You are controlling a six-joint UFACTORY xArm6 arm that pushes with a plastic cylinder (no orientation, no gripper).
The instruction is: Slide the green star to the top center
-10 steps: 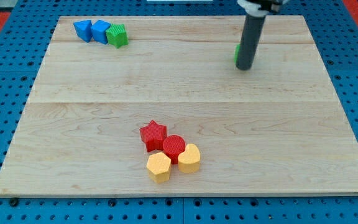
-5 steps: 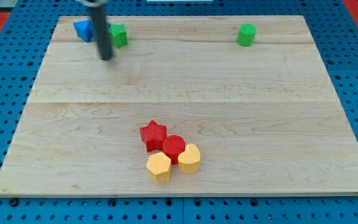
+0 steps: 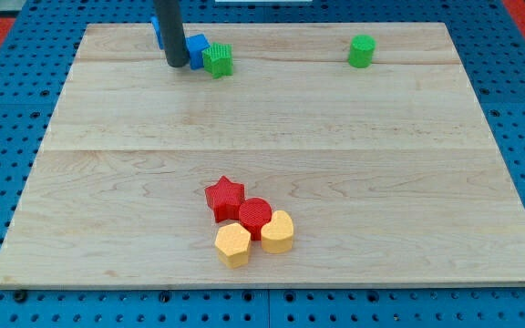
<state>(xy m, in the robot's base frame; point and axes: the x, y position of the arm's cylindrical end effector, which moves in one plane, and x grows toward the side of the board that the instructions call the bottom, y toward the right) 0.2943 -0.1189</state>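
Observation:
The green star point(image 3: 218, 60) lies near the view's top, left of center, on the wooden board point(image 3: 272, 155). A blue block point(image 3: 196, 50) touches its left side, and another blue block point(image 3: 156, 25) shows partly behind the rod. My tip point(image 3: 176, 64) rests on the board just left of the blue block, with the green star a little further right. A second green block, a cylinder point(image 3: 362, 51), stands at the top right.
A red star point(image 3: 224, 199), a red cylinder point(image 3: 255, 217), a yellow hexagon point(image 3: 233, 244) and a yellow rounded block point(image 3: 278, 231) are clustered at the bottom center. A blue pegboard point(image 3: 7, 137) surrounds the board.
My tip swept from the right side to the top left, then moved right. The blue blocks and the green star have been pushed rightwards along the top edge.

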